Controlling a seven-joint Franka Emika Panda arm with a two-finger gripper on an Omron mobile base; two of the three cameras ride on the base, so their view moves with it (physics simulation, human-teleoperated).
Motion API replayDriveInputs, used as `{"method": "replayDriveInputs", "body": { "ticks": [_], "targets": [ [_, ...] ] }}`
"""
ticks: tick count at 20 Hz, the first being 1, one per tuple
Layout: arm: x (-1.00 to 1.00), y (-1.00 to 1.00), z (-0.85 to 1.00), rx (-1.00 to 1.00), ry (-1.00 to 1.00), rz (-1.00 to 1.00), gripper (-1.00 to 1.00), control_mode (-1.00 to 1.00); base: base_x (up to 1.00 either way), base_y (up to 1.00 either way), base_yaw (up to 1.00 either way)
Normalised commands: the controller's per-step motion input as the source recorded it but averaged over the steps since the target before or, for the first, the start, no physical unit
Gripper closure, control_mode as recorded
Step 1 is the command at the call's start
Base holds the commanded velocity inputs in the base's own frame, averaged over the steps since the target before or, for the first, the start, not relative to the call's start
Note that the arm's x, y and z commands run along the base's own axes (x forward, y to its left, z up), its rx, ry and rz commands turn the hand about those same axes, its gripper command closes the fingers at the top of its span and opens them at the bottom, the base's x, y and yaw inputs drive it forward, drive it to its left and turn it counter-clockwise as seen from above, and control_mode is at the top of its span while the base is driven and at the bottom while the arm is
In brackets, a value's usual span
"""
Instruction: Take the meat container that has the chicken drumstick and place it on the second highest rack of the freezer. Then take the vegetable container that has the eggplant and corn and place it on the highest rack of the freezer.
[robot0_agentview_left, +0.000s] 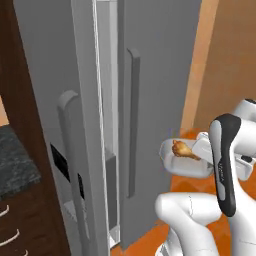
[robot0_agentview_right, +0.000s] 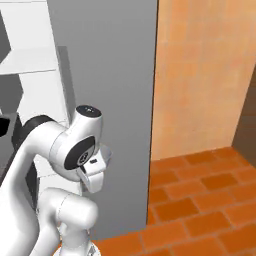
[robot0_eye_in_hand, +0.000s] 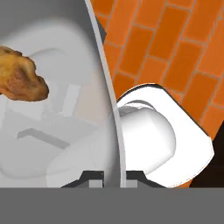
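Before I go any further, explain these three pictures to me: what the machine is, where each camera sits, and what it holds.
The machine is a white robot arm on a driving base, rendered in a simulated kitchen. Two cameras ride behind it: the left one shows the grey fridge with one door ajar, the right one the arm beside the fridge and the orange tile floor. The third camera sits on the hand. The gripper is shut on the rim of a clear container with a chicken drumstick inside, carried in the air near the fridge.
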Motion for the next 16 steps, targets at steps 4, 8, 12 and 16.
{"method": "replayDriveInputs", "body": {
  "ticks": [4,8,12,16],
  "targets": [
    [0.00,0.00,0.00,0.00,0.00,0.00,1.00,1.00,0.28,-0.15,0.93],
    [0.00,0.00,0.00,0.00,0.00,0.00,1.00,1.00,0.29,-0.42,0.83],
    [0.00,0.00,0.00,0.00,0.00,0.00,1.00,1.00,0.33,-0.52,0.65],
    [0.00,0.00,0.00,0.00,0.00,0.00,1.00,1.00,0.41,-0.46,0.46]
  ]
}}
